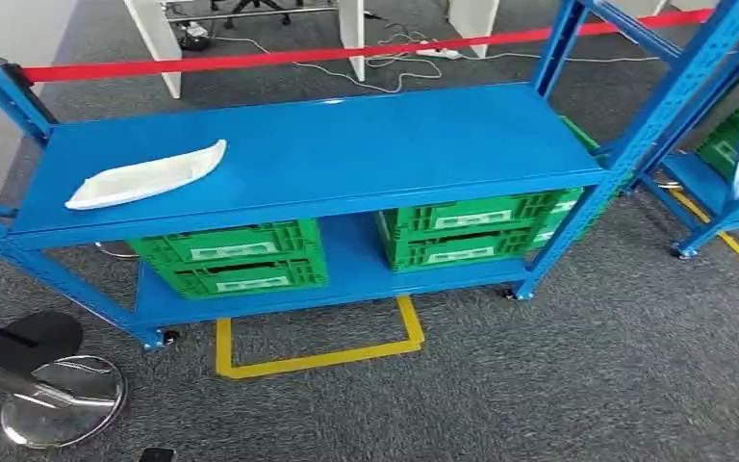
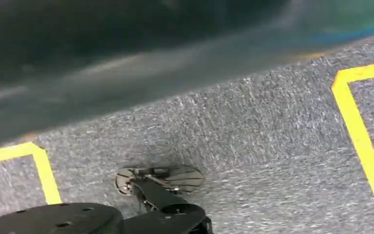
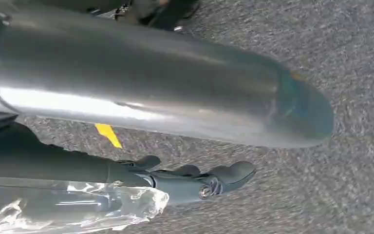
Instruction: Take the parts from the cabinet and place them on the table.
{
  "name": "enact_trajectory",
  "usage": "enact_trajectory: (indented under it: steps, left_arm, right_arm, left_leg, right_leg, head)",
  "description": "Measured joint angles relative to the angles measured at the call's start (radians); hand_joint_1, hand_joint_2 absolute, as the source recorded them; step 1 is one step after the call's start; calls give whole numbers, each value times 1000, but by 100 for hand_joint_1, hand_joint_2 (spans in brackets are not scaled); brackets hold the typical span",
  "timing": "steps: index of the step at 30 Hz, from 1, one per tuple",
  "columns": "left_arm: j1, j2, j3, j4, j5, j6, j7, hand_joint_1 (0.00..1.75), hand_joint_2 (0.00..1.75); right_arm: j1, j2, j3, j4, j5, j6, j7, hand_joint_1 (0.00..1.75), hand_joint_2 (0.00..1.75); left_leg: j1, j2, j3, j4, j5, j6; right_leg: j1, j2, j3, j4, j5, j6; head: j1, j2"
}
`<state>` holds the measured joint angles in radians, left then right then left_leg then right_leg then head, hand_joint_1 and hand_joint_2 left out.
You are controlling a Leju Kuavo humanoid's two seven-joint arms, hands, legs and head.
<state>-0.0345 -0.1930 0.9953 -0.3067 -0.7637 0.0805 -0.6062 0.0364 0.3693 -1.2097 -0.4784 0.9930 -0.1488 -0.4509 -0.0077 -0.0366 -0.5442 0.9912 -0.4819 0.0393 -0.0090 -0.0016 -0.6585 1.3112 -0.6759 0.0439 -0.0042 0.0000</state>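
Note:
A white part in a clear bag point(image 1: 149, 175) lies on the top board of the blue rack point(image 1: 346, 144), near its left end. My right hand point(image 3: 175, 183) hangs low above the grey carpet, its dark fingers point(image 3: 231, 174) stretched forward. Clear plastic covers the wrist and the back of the hand, and the fingers carry nothing.
Green crates point(image 1: 236, 255) point(image 1: 471, 229) stand on the rack's lower board. A yellow taped rectangle point(image 1: 318, 358) marks the floor in front. A chrome stanchion base point(image 1: 63, 399) and a black base point(image 1: 43, 337) stand at front left. A red belt point(image 1: 250, 60) runs behind; another blue rack point(image 1: 731, 144) stands right.

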Motion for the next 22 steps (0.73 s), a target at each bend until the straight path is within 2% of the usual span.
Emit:
enact_trajectory:
  steps: [1, 2, 3, 4, 5, 6, 7, 9, 10, 11, 12, 13, 14, 15, 16, 17, 18, 19, 20, 21, 22]
  left_arm:
    - [3, 0, 0, 0, 0, 0, 0, 0, 0]
    - [6, 0, 0, 0, 0, 0, 0, 0, 0]
    - [7, 0, 1, 0, -1, 0, 0, 0, 0]
    - [6, -1, 1, 0, -3, -1, 0, 0, 0]
    - [3, 0, 2, 0, -4, -1, 0, 0, 0]
    - [0, 0, 3, -1, -7, -1, 1, 0, 0]
    - [1, 0, 4, -2, -9, -1, 1, 0, 0]
    - [5, 0, 7, -2, -9, -3, 0, 0, 0]
    - [5, 3, 8, -3, -10, -3, -1, 0, 0]
    - [2, 1, 9, -3, -10, -3, -3, 0, 0]
    - [-2, 1, 10, -3, -11, -3, -3, 0, 0]
    - [-6, 0, 13, -3, -14, -3, -3, 0, 0]
    - [-7, -1, 14, -3, -18, -3, -3, 0, 0]
    - [-6, -1, 16, -3, -21, -3, -3, 0, 0]
    - [-3, -1, 18, -3, -21, -3, -3, 0, 0]
    - [0, -1, 20, -3, -22, -3, -3, 0, 0]
    - [1, -1, 22, -3, -23, -3, -3, 0, 0]
    - [0, -1, 23, -4, -26, -3, -3, 0, 0]
    - [-1, 0, 24, -5, -29, -2, -1, 0, 0]
    - [-6, 0, 24, -5, -31, -1, 0, 0, 0]
    - [-10, 0, 24, -6, -31, 0, 0, 0, 0]
  right_arm:
    - [1, 0, 0, 0, 0, 0, 0, 0, 0]
    - [1, 0, 0, 0, 0, -1, 0, 0, 0]
    - [0, 0, 0, 0, 0, -3, 0, 0, 0]
    - [1, 0, 0, 0, -2, -5, 0, 0, 0]
    - [1, 0, 2, 2, -3, -7, 0, 0, 0]
    - [0, 0, 2, 3, -7, -11, -1, 0, 0]
    - [0, 0, 3, 3, -9, -11, 0, 0, 0]
    - [-1, 0, 4, 4, -13, -13, -1, 0, 0]
    - [-1, 2, 8, 4, -13, -13, -1, 0, 0]
    - [-1, 2, 10, 4, -16, -14, -2, 0, 0]
    - [1, 2, 11, 5, -18, -14, -2, 0, 0]
    - [2, 2, 13, 5, -22, -15, -1, 0, 0]
    - [2, 2, 16, 5, -25, -16, -1, 0, 0]
    - [2, 2, 17, 5, -28, -16, -1, 0, 0]
    - [1, 2, 18, 5, -29, -16, 0, 0, 0]
    - [1, 2, 19, 5, -31, -16, 0, 0, 0]
    - [1, 2, 22, 5, -33, -16, 0, 0, 0]
    - [1, 2, 26, 5, -37, -15, 0, 0, 0]
    - [1, 3, 28, 5, -41, -13, 0, 0, 0]
    - [1, 4, 29, 5, -46, -12, 0, 0, 0]
    - [0, 4, 30, 5, -48, -11, 0, 0, 0]
  left_leg:
    - [2, -15, 11, 0, -7, -4]
    - [5, -28, 24, 0, -16, -8]
    - [8, -43, 37, 0, -24, -14]
    - [11, -54, 49, 1, -34, -21]
    - [7, -65, 49, 1, -41, -30]
    - [9, -79, 44, 10, -46, -37]
    - [14, -87, 44, 7, -40, -42]
    - [16, -105, 39, 5, -41, -50]
    - [16, -89, 42, 11, -52, -55]
    - [12, -29, 22, 51, -67, -61]
    - [13, 1, -19, 118, -95, -65]
    - [14, 18, -73, 207, -128, -67]
    - [15, 26, -122, 285, -151, -69]
    - [15, 29, -156, 332, -150, -68]
    - [14, 29, -162, 324, -122, -65]
    - [13, 30, -147, 277, -74, -59]
    - [10, 37, -117, 202, -20, -50]
    - [2, 65, -78, 113, 31, -33]
    - [-11, 115, -54, 71, 30, -17]
    - [-15, 121, -44, 48, 18, -13]
    - [-15, 112, -43, 43, 9, -15]
  right_leg:
    - [-3, 0, -9, -21, 41, 4]
    - [-6, 1, 4, -78, 95, 8]
    - [-11, 7, 31, -160, 157, 12]
    - [-20, 38, 59, -248, 208, 19]
    - [-20, 88, 72, -256, 186, 22]
    - [-23, 85, 101, -286, 171, 6]
    - [-19, 77, 95, -280, 173, -3]
    - [-15, 59, 99, -279, 170, -13]
    - [-21, 44, 106, -285, 168, -21]
    - [-20, 33, 113, -288, 163, -28]
    - [-18, 17, 117, -289, 158, -36]
    - [-16, -1, 119, -289, 153, -41]
    - [-13, -16, 122, -289, 149, -44]
    - [-11, -30, 126, -289, 144, -46]
    - [-9, -42, 132, -289, 139, -46]
    - [-6, -54, 141, -289, 133, -46]
    - [-2, -64, 151, -289, 126, -46]
    - [1, -76, 160, -290, 119, -44]
    - [1, -86, 157, -292, 114, -42]
    - [10, -97, 161, -290, 104, -35]
    - [10, -112, 161, -293, 103, -32]
  head:
    - [0, 0]
    - [-2, 0]
    - [0, 0]
    - [1, 0]
    - [3, 0]
    - [6, 0]
    - [4, 0]
    - [3, 0]
    - [3, 0]
    - [-6, 0]
    - [-11, 0]
    - [-10, 0]
    - [-11, 0]
    - [-10, 0]
    - [-11, 0]
    - [-11, 0]
    - [-11, 0]
    - [-11, 0]
    - [-8, 0]
    - [-11, 0]
    - [-10, 0]
